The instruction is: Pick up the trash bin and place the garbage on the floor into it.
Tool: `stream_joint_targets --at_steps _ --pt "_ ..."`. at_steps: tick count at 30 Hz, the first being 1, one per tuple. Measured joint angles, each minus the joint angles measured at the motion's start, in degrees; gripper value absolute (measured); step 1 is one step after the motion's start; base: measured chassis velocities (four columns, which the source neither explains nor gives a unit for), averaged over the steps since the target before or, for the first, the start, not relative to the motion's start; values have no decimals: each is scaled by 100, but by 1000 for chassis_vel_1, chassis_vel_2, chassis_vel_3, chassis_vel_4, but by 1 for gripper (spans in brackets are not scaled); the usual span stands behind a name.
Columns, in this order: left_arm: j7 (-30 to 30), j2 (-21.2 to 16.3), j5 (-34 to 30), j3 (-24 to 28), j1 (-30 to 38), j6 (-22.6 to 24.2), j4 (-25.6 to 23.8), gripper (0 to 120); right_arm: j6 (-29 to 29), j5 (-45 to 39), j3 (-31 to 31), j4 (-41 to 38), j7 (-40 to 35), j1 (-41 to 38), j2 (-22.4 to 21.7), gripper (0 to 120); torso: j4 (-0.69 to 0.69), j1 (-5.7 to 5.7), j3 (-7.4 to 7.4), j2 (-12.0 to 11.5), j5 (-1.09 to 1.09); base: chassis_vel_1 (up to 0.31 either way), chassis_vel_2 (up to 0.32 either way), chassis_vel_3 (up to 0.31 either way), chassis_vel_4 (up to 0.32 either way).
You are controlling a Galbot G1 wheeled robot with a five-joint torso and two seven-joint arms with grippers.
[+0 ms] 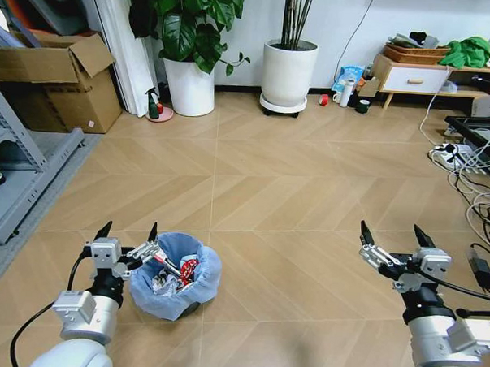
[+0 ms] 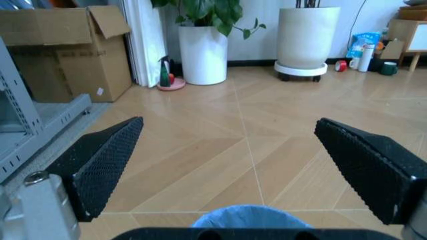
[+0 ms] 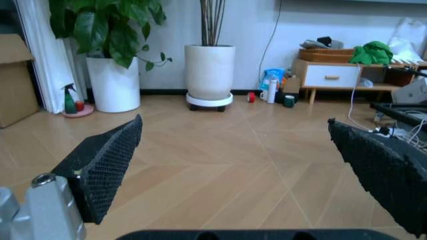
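Left gripper: your left gripper [image 1: 129, 232] hangs low at the left of the head view, fingers spread wide with nothing between them. Its right-hand finger stands just beside the far-left rim of the bin; whether it touches the bag, you cannot tell. In the left wrist view the two black textured pads [image 2: 100, 162] stand far apart over bare floor.

Right gripper: your right gripper [image 1: 397, 236] hangs low on the right, well apart from the bin, also spread wide and holding nothing. In the right wrist view its pads [image 3: 107, 162] frame bare flooring.

Trash bin: the small round dark bin lined with a crinkly light-blue plastic bag [image 1: 176, 276] stands upright on the floor just right of your left gripper. A sliver of blue bag shows at the edge of the left wrist view [image 2: 245, 216].

Garbage: crumpled white paper and a red-and-white piece [image 1: 180, 272] lie inside the bin.

Floor: the tan wood-look chevron flooring [image 1: 293, 194] stretches ahead between the grippers and the far wall.

Background: two white round plant pots [image 1: 289, 72] stand by the wall, a green spray bottle [image 1: 153, 106] beside the left pot, and a brown cardboard box [image 1: 58, 82] at far left.
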State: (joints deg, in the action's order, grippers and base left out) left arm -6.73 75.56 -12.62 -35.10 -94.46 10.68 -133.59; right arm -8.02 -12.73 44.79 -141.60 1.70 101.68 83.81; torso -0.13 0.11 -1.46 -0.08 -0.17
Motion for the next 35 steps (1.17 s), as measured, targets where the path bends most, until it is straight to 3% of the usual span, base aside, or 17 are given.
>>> stream_joint_targets --at_steps 35 --pt "-19 -5 8 4 2 15 20 100 -1 0 1 21 -18 -10 -12 100 0 0 0 0 0 0 0 0 0"
